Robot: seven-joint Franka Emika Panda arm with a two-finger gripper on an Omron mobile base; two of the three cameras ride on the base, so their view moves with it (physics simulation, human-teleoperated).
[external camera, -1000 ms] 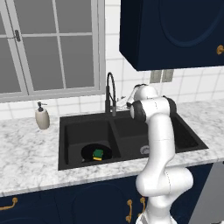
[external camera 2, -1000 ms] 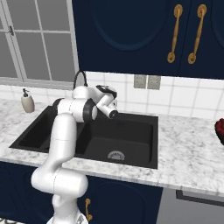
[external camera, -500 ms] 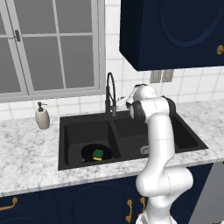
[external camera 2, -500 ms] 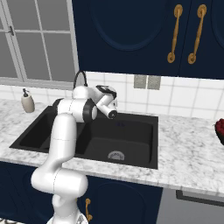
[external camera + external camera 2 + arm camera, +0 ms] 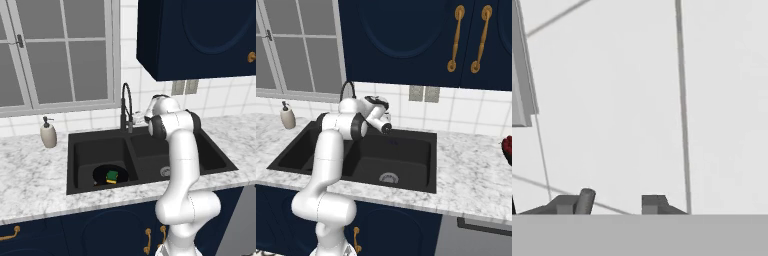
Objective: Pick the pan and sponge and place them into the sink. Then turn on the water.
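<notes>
Counter: white marble counter (image 5: 35, 172) around matte black double-basin sink (image 5: 80, 145).
Pan: round black pan (image 5: 108, 174), yellow-green sponge (image 5: 112, 176) inside, left basin.
Pincer: pincer (image 5: 614, 202) half-spread beside faucet lever (image 5: 585, 200); I'd nudge gently.

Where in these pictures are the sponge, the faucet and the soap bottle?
sponge (image 5: 112, 176), left base view, on its green top.
faucet (image 5: 125, 95), left base view, on the black arched neck.
soap bottle (image 5: 48, 135), left base view, on its body.

White-tile backsplash (image 5: 220, 97), grey-paned window (image 5: 60, 55) at 10 o'clock, navy upper cabinets (image 5: 406, 40) with brass handles (image 5: 456, 37), marble counter (image 5: 30, 175).
</notes>
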